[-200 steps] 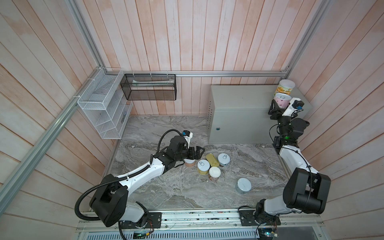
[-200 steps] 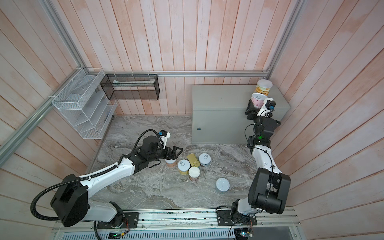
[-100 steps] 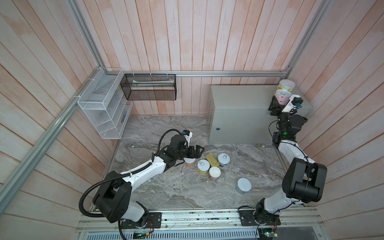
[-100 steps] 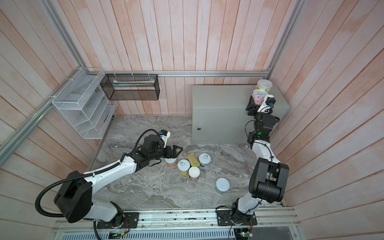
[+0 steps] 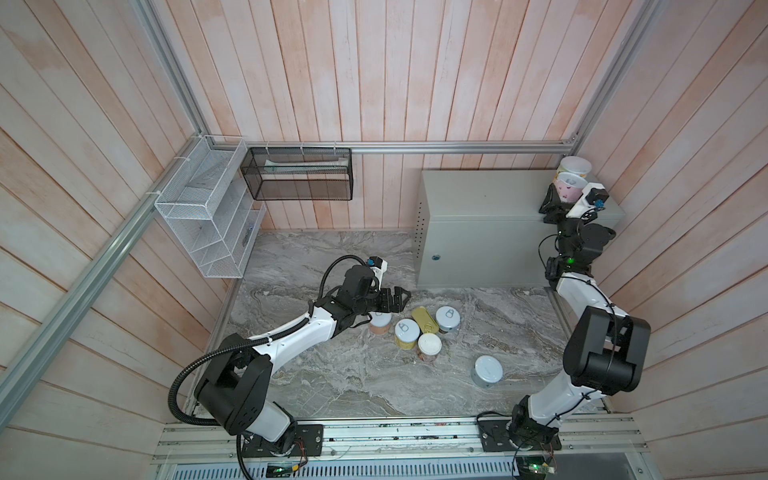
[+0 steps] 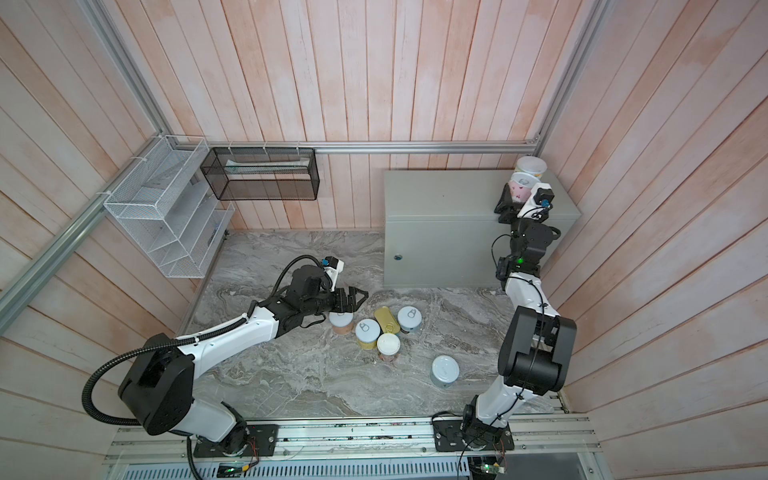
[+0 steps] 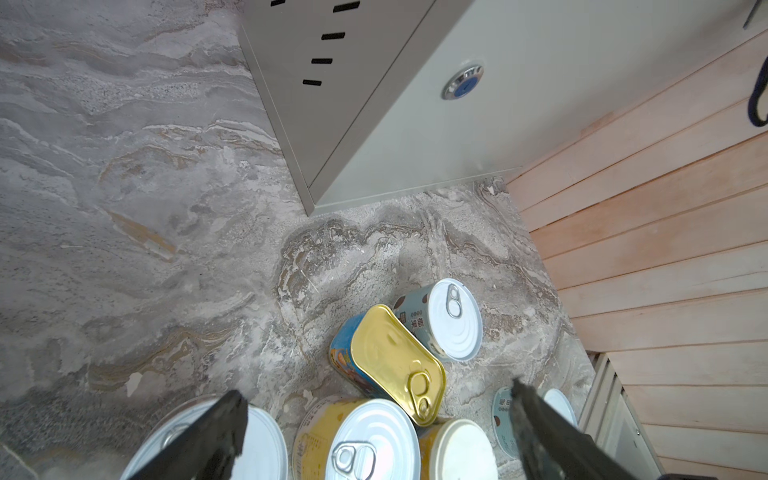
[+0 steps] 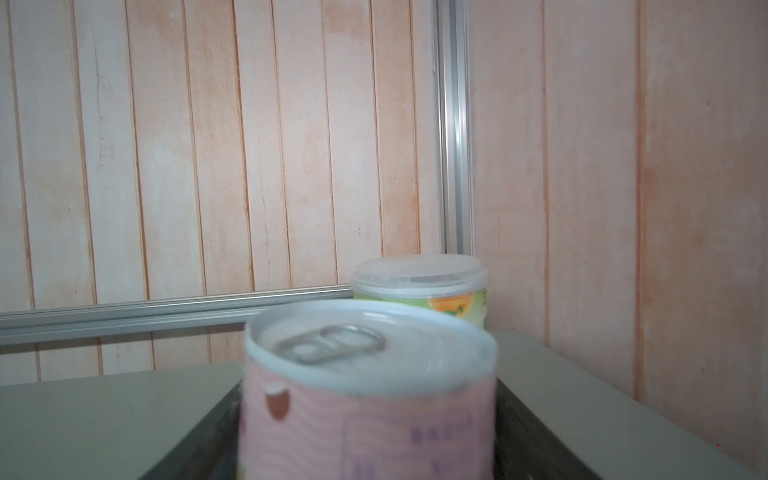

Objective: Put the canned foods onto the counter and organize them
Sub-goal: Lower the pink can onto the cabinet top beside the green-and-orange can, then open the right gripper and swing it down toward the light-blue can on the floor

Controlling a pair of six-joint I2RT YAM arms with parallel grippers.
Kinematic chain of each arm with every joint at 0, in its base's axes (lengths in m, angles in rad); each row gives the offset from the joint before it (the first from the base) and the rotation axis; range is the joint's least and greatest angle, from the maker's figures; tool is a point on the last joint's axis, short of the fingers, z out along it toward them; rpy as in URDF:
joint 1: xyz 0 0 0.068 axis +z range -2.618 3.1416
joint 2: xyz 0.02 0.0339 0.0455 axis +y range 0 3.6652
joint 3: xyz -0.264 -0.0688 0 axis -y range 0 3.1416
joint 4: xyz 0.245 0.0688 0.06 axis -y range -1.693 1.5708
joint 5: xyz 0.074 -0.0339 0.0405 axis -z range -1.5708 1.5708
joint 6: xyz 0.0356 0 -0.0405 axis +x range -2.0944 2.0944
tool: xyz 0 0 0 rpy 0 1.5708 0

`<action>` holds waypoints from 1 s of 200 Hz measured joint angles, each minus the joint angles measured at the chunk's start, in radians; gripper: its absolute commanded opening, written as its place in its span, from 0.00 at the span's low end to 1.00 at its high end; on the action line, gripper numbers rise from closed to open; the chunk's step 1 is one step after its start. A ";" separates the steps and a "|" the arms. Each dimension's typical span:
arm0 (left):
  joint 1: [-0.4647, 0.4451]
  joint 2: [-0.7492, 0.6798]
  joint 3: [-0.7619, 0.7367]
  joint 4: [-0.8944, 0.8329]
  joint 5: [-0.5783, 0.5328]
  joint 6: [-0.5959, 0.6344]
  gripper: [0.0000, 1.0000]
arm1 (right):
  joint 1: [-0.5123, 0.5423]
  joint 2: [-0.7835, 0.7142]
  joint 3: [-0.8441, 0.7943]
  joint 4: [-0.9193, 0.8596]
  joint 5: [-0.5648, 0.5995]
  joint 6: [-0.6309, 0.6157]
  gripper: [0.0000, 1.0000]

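holds left pincer (image 5: pixel 401 301) wide above tins (image 5: pixel 406 329) on marbled slab (image 5: pixel 332 374); brackets pink tin (image 5: pixel 571 187) on cabinet (image 5: pixel 478 195) with right pincer (image 5: pixel 566 198); cannot tell whether gripped.

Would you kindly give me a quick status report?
Left gripper open above loose cans. Right gripper around pink can on counter, grip unclear. Orange can close behind.

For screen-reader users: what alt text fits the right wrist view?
A blurred pink can with a pull-tab top fills the foreground between the dark fingers of the right tool, over a grey-green cabinet top. Behind it stands a second can with a plastic lid, against pale wooden planks.
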 measured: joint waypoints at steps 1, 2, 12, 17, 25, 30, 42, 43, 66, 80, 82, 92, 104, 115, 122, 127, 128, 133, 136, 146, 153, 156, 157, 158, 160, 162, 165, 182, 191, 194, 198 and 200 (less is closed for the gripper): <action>0.000 0.000 0.000 0.000 0.000 0.000 1.00 | 0.000 0.000 0.000 0.000 0.000 0.000 0.89; 0.000 0.000 0.000 0.001 0.001 0.000 1.00 | 0.000 0.000 0.001 -0.001 0.000 -0.002 0.90; 0.001 0.000 0.001 0.002 0.006 -0.001 1.00 | 0.000 0.000 0.002 -0.005 0.001 -0.004 0.92; 0.002 0.000 0.001 0.001 0.007 -0.002 1.00 | 0.000 0.000 0.002 -0.007 0.001 -0.004 0.92; 0.002 0.000 0.000 0.001 0.007 -0.002 1.00 | 0.000 0.000 0.002 -0.007 0.001 -0.003 0.93; 0.002 0.000 0.001 0.001 0.007 -0.002 1.00 | 0.000 0.000 0.002 -0.007 0.000 -0.003 0.93; 0.003 0.000 0.000 0.002 0.009 -0.002 1.00 | 0.000 0.000 0.002 -0.007 0.000 -0.003 0.94; 0.003 0.000 0.000 0.002 0.009 -0.002 1.00 | 0.000 0.000 0.002 -0.007 0.000 -0.003 0.94; 0.003 -0.001 0.000 0.002 0.009 -0.003 1.00 | 0.000 -0.003 0.000 -0.011 0.000 -0.002 0.96; 0.003 -0.009 -0.005 0.001 0.009 -0.003 1.00 | 0.000 -0.013 -0.008 -0.021 0.000 0.006 0.97; 0.003 -0.011 -0.006 0.001 0.009 -0.003 1.00 | 0.000 -0.014 -0.009 -0.023 0.000 0.009 0.97; 0.003 -0.025 -0.013 0.000 0.006 -0.003 1.00 | 0.000 -0.027 -0.019 -0.037 0.000 0.018 0.98; 0.003 -0.043 -0.017 -0.002 0.005 -0.002 1.00 | 0.000 -0.047 -0.036 -0.060 0.000 0.024 0.98; 0.003 -0.061 -0.019 -0.002 0.001 -0.002 1.00 | 0.000 -0.069 -0.060 -0.079 0.000 0.027 0.98; 0.003 -0.072 -0.019 -0.002 -0.002 -0.002 1.00 | 0.000 -0.085 -0.076 -0.093 -0.001 0.028 0.98; 0.003 -0.080 -0.021 -0.002 -0.006 -0.002 1.00 | 0.000 -0.098 -0.087 -0.102 -0.001 0.031 0.98; 0.003 -0.081 -0.021 -0.002 -0.006 -0.002 1.00 | 0.000 -0.100 -0.088 -0.103 -0.001 0.031 0.98; 0.003 -0.089 -0.023 -0.002 -0.011 -0.001 1.00 | 0.000 -0.115 -0.102 -0.113 -0.001 0.034 0.98; 0.003 -0.094 -0.024 -0.002 -0.014 -0.001 1.00 | 0.000 -0.122 -0.109 -0.119 -0.001 0.035 0.98; 0.003 -0.106 -0.025 -0.006 -0.021 0.002 1.00 | 0.000 -0.155 -0.135 -0.134 -0.001 0.040 0.98; 0.003 -0.113 -0.025 -0.009 -0.024 0.004 1.00 | 0.000 -0.179 -0.154 -0.145 -0.001 0.044 0.98; 0.003 -0.116 -0.025 -0.012 -0.026 0.005 1.00 | 0.000 -0.191 -0.163 -0.149 -0.001 0.047 0.98; 0.003 -0.118 -0.025 -0.013 -0.026 0.006 1.00 | 0.000 -0.193 -0.165 -0.150 -0.001 0.047 0.98; 0.003 -0.119 -0.025 -0.014 -0.027 0.007 1.00 | 0.000 -0.200 -0.169 -0.151 -0.001 0.048 0.98; 0.003 -0.121 -0.025 -0.017 -0.028 0.009 1.00 | 0.000 -0.206 -0.174 -0.153 -0.001 0.050 0.98; 0.003 -0.124 -0.025 -0.019 -0.029 0.010 1.00 | 0.000 -0.214 -0.180 -0.154 -0.001 0.051 0.98; 0.003 -0.127 -0.025 -0.023 -0.031 0.012 1.00 | 0.000 -0.227 -0.190 -0.156 -0.001 0.053 0.98; 0.003 -0.151 -0.027 -0.042 -0.044 0.027 1.00 | 0.000 -0.299 -0.238 -0.176 -0.001 0.062 0.98; 0.003 -0.171 -0.034 -0.048 -0.049 0.033 1.00 | 0.000 -0.334 -0.256 -0.189 0.000 0.069 0.98; 0.003 -0.179 -0.037 -0.049 -0.052 0.035 1.00 | 0.000 -0.347 -0.262 -0.196 0.002 0.074 0.98; 0.003 -0.190 -0.042 -0.051 -0.056 0.038 1.00 | 0.000 -0.360 -0.269 -0.202 0.003 0.078 0.98; 0.003 -0.197 -0.045 -0.052 -0.058 0.040 1.00 | 0.000 -0.368 -0.273 -0.206 0.004 0.082 0.98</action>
